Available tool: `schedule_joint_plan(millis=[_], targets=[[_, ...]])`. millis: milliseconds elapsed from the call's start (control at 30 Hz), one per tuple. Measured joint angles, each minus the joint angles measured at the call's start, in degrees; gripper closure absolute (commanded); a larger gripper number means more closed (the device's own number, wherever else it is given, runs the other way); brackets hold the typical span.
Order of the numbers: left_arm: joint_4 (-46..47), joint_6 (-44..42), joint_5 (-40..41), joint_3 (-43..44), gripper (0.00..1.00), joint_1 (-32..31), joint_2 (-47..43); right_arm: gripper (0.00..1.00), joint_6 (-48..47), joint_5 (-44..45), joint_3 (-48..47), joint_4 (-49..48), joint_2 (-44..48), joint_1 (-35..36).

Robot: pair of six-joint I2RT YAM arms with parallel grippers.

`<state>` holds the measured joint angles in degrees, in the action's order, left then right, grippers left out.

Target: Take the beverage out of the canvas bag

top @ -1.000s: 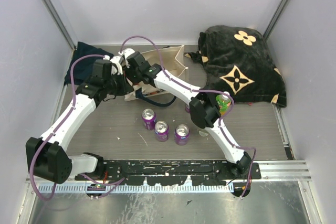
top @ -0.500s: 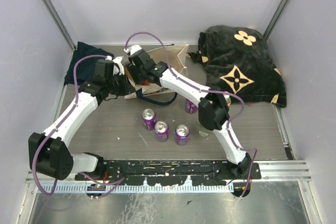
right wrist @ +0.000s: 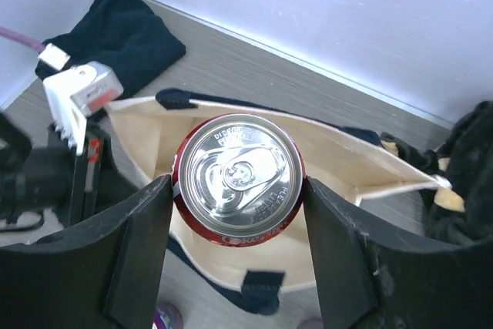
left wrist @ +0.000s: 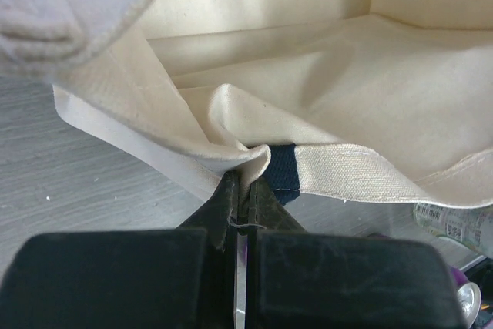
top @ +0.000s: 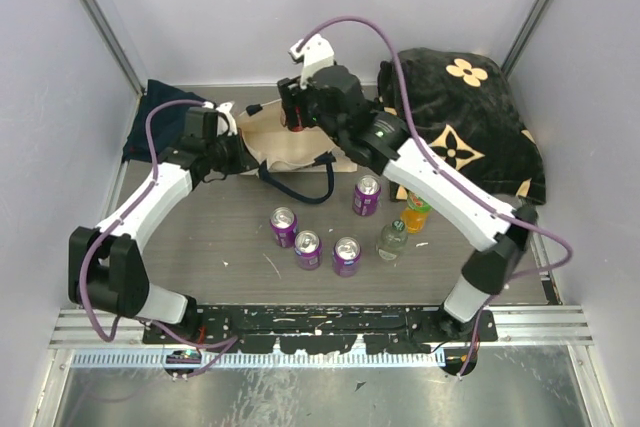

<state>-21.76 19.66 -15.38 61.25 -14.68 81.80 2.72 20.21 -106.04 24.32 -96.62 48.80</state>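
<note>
The cream canvas bag [top: 290, 150] lies at the back of the table, its mouth open toward the top external camera. My right gripper [right wrist: 239, 190] is shut on a red cola can [right wrist: 239, 179], the beverage, with one finger on each side of it. The can hangs upright above the bag's open inside [right wrist: 339, 161]. From above, the right gripper [top: 293, 115] sits over the bag's far rim. My left gripper [left wrist: 246, 182] is shut on the bag's rim [left wrist: 231, 152] beside a navy handle end [left wrist: 283, 167]. It is at the bag's left side [top: 243, 152].
Three purple cans [top: 308, 247] stand in a group in front of the bag, and another purple can [top: 367, 195] to their right. An orange bottle [top: 415, 212] and a clear bottle [top: 392, 240] stand beside them. A black flower-print bag [top: 465, 122] fills the back right. A navy cloth [top: 160, 112] lies at the back left.
My right arm has risen out of the bag with the red can in its fingers. The bag has slumped flatter. The left gripper has kept its hold on the rim.
</note>
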Motion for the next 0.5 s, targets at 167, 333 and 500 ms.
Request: schedule_joint_plan(millis=[167,333,500], targets=[[2.12,1.25,-1.6,2.62,0.99,1.53,3.82,0.99,0.13,1.09,7.61,0.5,8.74,0.55],[3.15,1.73,-3.08,5.79,0.98,2.56,6.69,0.99,0.87,1.77,14.27,4.63,14.99,1.81],[3.32,1.88,-3.72,7.34,0.96,2.86,7.04,0.99,3.69,1.86,21.75,7.5,19.71,3.67]])
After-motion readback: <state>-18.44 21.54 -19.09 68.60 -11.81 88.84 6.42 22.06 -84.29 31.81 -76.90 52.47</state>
